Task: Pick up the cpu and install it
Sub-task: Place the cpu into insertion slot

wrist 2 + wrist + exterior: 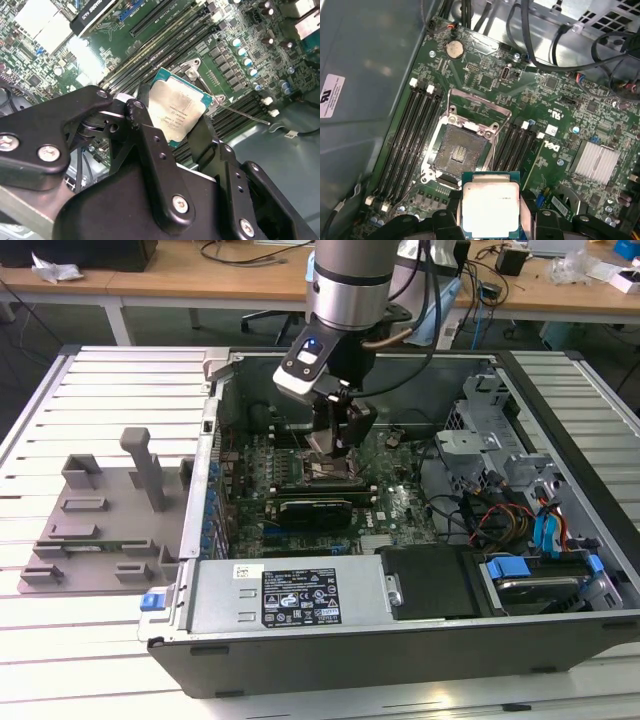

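Exterior view: the Universal Robots arm [350,280] reaches down from the upper centre of the frame into an open computer case [400,655] that lies on its side on a white slatted table [100,380]. The gripper [335,445] hangs low over the green motherboard [400,505], near the middle of the case. A grey fixture tray [100,520] sits on the table at the exterior view's left, just beside the case wall and well apart from the gripper. Drive bays with blue tabs [545,540] fill the case at the exterior view's right. Both wrist views: the two black fingers [145,130] are pressed against opposite edges of the cpu [177,107], so the gripper [170,122] pinches the chip with its silver-grey top plate facing the cameras. In the first wrist view the cpu [491,207] is held between the fingers [532,220] above the board, next to the socket [460,150]. The socket's contact field is bare and its metal load frame stands open, and the chip is not seated in it. Black memory slots [410,135] flank the socket on both sides. A finned heat sink [595,160] and a round coin cell [454,48] lie farther off on the board.
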Robot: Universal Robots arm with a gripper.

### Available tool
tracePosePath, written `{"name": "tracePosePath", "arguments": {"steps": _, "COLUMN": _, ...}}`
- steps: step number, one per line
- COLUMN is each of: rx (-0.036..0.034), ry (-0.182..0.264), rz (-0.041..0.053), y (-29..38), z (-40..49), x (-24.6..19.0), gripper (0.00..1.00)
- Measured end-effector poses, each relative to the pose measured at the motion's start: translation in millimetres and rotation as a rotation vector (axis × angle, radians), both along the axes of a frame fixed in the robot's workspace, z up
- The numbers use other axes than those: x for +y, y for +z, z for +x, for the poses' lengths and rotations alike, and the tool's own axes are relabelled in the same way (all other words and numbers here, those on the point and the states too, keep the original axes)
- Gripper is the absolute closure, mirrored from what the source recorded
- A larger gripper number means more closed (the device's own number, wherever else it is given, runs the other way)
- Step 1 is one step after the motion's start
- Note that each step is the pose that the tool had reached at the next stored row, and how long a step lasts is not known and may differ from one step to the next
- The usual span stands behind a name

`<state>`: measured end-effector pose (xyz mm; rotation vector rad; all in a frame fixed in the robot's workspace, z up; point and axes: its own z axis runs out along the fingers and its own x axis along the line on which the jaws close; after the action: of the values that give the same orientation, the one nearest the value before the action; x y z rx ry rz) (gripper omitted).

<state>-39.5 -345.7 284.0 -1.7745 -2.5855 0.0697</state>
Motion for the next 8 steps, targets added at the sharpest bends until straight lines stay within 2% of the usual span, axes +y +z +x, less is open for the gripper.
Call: {"name": "tracePosePath", "arguments": {"steps": 8, "rx": 0.0000, "ry": -0.062, "rz": -0.0021, "y": -0.1, "z": 0.0, "x": 0.0, "gripper": 0.45}}
